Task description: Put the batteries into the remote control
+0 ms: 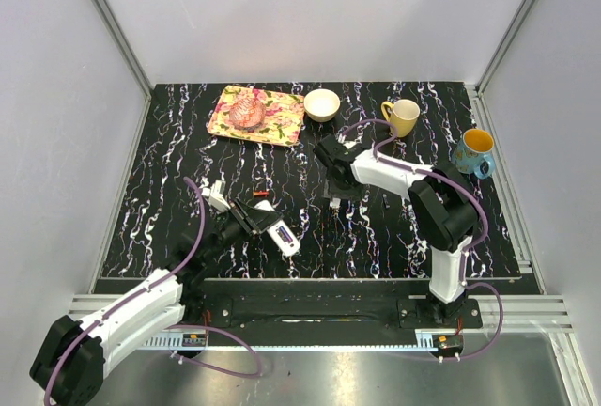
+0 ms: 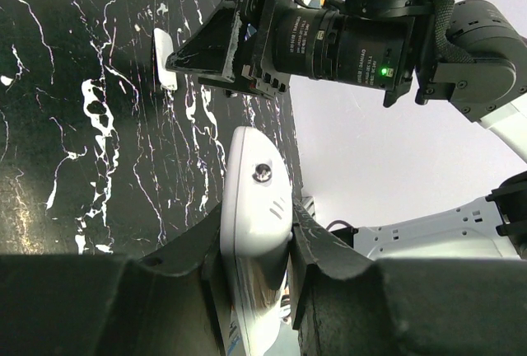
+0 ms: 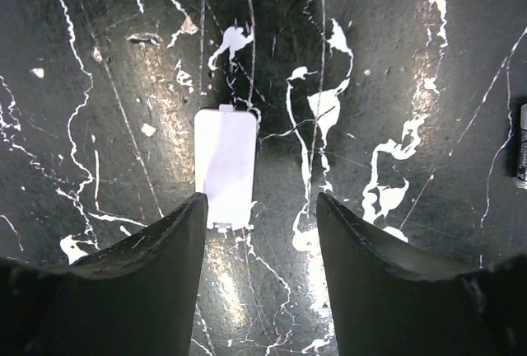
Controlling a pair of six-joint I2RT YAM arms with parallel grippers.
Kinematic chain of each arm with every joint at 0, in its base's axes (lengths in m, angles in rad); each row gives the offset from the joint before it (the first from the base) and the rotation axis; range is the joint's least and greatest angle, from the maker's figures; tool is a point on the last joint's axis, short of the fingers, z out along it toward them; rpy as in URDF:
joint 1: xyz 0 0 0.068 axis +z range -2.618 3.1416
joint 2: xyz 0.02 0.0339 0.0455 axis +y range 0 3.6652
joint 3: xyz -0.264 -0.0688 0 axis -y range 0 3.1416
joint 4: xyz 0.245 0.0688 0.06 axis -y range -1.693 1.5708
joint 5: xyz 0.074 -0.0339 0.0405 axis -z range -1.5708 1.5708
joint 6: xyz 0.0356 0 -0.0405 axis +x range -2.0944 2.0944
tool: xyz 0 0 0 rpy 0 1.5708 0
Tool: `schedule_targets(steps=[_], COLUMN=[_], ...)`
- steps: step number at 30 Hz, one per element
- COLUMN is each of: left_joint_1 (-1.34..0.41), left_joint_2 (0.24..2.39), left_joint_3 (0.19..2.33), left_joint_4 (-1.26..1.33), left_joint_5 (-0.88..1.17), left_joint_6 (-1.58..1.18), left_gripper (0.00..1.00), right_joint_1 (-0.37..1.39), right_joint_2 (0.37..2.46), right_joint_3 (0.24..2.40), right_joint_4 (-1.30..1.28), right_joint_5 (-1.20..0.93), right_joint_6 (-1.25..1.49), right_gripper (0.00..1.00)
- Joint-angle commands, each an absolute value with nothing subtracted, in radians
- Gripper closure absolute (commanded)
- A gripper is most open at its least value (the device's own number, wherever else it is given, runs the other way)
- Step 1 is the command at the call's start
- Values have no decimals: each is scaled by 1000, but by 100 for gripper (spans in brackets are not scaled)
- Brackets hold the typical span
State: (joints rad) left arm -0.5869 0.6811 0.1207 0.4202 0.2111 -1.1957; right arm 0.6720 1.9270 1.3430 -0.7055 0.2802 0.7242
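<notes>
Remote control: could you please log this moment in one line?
left tool: shut on remote control | right tool: open above white cover

White-shelled arms (image 1: 141,307), black joints and black grippers (image 3: 262,208) — purple cables (image 1: 199,223) loop along each.

Nothing here can be read for certain. Fine white lettering runs round the black housing of the right arm's wrist in the left wrist view, but it is too small and blurred to make out.
</notes>
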Motion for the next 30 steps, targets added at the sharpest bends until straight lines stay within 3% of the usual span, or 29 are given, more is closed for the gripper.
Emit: schedule_targets(steps=[1,12,30], left_joint_1=[-583,-584,-583], left_joint_2=[655,637,641], left_joint_3=[130,104,97], left_joint_4=[500,508,514], left_joint_5=[238,238,236], left_joint_6=[-1184,-1200,-1201], left_gripper=[100,100,100], right_joint_1=[689,707,707], right_joint_2=[1907,1980,2028], right_joint_3=[1385,1433,1399], right_joint_4=[-715,-723,-701], right_joint_5=[331,316,278], right_joint_6=[765,752,738], right_gripper=[38,39,53])
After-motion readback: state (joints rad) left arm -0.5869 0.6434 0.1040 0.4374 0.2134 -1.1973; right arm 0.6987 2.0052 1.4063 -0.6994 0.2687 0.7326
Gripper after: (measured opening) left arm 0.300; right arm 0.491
